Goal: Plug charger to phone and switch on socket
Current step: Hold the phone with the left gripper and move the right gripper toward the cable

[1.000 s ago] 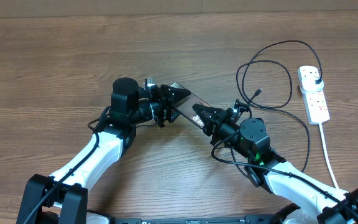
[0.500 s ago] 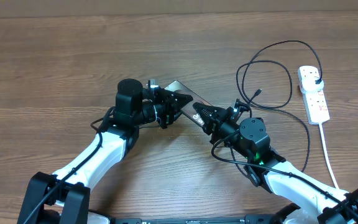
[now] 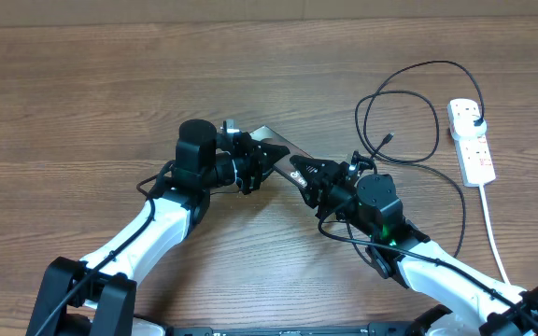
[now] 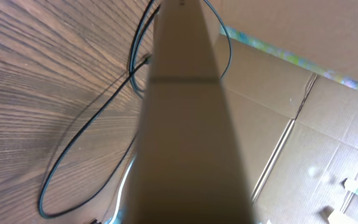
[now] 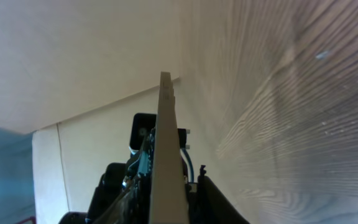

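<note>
Left gripper [image 3: 265, 159] now clamps flat dark rectangular phone [image 3: 278, 140], jaws open a second ago. Right gripper [image 3: 299, 173]: grip we cannot tell. Handover likely. Thin black charger cable [image 3: 435, 63], upper right, plugged in.

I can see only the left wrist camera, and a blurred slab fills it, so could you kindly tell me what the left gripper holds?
Observer: The left gripper is shut on one end of the phone.
Operator: And the other arm?
Observer: The right gripper is at the phone's opposite end; whether it grips, I cannot tell.
Operator: Is the charger plugged in?
Observer: Its black plug sits in the power strip, far right.
</note>
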`<state>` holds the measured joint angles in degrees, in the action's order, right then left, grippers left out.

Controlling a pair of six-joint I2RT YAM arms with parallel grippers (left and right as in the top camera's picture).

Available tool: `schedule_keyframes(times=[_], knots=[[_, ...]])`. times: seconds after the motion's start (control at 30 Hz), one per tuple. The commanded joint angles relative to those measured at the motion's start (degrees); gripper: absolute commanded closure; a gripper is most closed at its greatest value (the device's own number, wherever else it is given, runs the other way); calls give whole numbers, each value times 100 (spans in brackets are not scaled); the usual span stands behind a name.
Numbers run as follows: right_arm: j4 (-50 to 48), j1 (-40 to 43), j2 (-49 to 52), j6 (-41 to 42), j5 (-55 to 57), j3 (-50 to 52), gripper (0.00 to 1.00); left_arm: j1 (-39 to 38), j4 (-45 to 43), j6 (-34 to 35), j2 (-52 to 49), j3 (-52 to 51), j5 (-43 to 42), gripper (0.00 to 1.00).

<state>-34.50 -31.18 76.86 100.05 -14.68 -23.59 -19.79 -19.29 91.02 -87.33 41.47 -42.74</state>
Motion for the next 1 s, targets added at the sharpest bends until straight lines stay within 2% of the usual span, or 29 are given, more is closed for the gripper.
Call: schedule_keyframes(times=[0.0,0.17,0.27,0.5,0.6,0.73,0.8,0.97], knots=[[404,-98,-22,-271,-243,-66,56,57,-151,-223,44,35,-26,96],[1226,-94,-22,-890,109,-66,27,610,227,-422,44,35,-225,96],[1523,-94,-22,-1550,662,-66,0,1069,339,-511,44,37,-557,96],[2120,-94,-22,-2573,2070,-66,0,1768,337,-511,44,149,-1213,96],[1904,-92,-22,-3724,2168,-70,1,1858,339,-514,42,227,-1329,96],[2087,-83,-28,-4380,2142,-326,0,1858,339,-535,42,297,-1346,96],[2686,-39,-31,-4522,2111,-706,0,1860,339,-535,33,319,-1370,96],[5038,254,-28,-5045,2485,-2107,0,1858,321,-535,-251,503,-1580,96]])
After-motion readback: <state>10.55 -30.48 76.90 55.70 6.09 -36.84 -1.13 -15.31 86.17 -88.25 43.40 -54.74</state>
